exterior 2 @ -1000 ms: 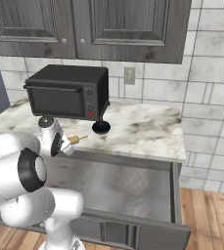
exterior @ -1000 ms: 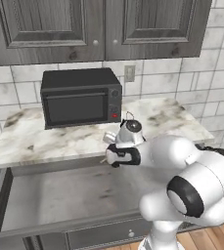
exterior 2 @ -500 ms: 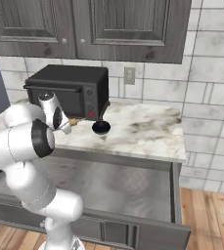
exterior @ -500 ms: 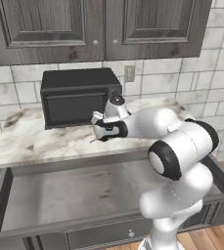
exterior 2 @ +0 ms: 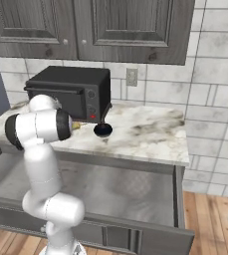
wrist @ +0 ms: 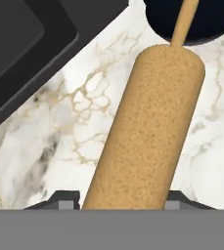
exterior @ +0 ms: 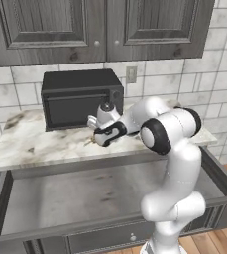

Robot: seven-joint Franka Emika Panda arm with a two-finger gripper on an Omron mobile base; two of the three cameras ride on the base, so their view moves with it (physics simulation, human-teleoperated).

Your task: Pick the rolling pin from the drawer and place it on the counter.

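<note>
My gripper (wrist: 121,200) is shut on the light-brown rolling pin (wrist: 147,127), whose body runs up between the two fingertips (wrist: 67,199) to a thin handle. The pin is held low over the white marble counter (wrist: 59,136), just in front of the black microwave; I cannot tell whether it touches the marble. From the left base view the gripper (exterior: 101,136) reaches over the counter (exterior: 35,144), with a bit of the pin (exterior: 91,142) poking out. One pin end (exterior 2: 76,125) peeks from behind the arm. The grey drawer (exterior: 85,193) (exterior 2: 125,189) stands pulled open below.
The black microwave (exterior: 80,96) (exterior 2: 70,92) sits at the back left of the counter. A small black pan (exterior 2: 103,129) stands just right of the pin's end, also at the top of the hand view (wrist: 201,24). Dark grey cabinets (exterior: 105,25) hang above.
The arm has swung left and away from the drawer's edge, carrying the rolling pin over the counter toward the microwave's front. The gripper has stayed shut on it.
</note>
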